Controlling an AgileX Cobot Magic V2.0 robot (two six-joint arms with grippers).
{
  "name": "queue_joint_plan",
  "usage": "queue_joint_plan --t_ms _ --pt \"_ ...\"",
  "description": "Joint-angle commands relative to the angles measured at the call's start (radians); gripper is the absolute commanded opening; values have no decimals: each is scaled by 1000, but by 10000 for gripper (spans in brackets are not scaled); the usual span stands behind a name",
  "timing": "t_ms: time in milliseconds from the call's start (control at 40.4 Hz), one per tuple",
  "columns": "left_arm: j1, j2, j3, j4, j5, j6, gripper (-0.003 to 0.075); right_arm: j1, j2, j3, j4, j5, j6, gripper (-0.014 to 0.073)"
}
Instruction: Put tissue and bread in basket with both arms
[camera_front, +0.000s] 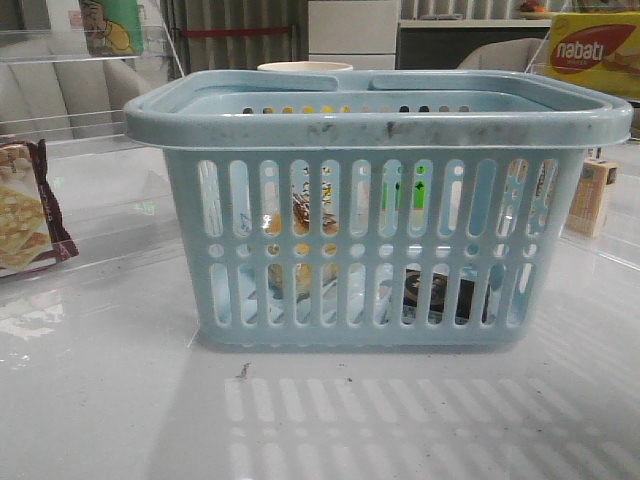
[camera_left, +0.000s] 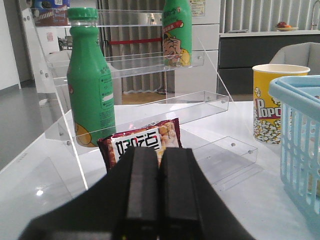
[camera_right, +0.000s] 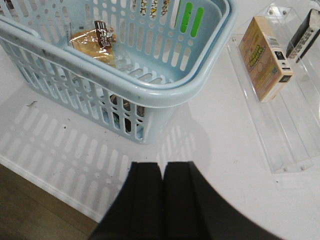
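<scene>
**Evidently both items are lying in the basket**

Front view: I am seeing one basket (camera_front: 380, 240) standing mid-table. Through its slots I am making out one golden bread (camera_front: 300, 235) toward the left and one dark flat shape, which I am taking for the tissue (camera_front: 440, 295), on the floor toward the right. Neither arm is showing here.

Left wrist view: the left gripper (camera_left: 159, 192) is sitting with its fingers pressed together and carrying nothing, outside the basket and pointing at a crackers packet (camera_left: 145, 142), two green bottles (camera_left: 90, 85) and one popcorn cup (camera_left: 272, 102).

Right wrist view: the right gripper (camera_right: 161, 200) is likewise closed flat and empty, hovering outside the basket's corner. One bagged bread is resting inside; the tissue is showing only as something dark behind the slots.

I am judging the loading complete, with nothing left but clearing the arms.
</scene>
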Motion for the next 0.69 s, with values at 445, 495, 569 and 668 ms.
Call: queue_joint_plan --t_ms 445,495,569,668 --pt "1 -19 0 -7 -88 0 90 -290 -324 336 -10 -527 -6 56" --pt "1 -19 0 -7 -88 0 90 -316 -381 406 -10 -594 -6 56" --pt "1 -19 0 -7 -88 0 90 -351 -446 514 -10 -688 -6 56" --pt "1 -19 0 -7 -88 0 90 -383 -513 633 -9 -782 -6 56"
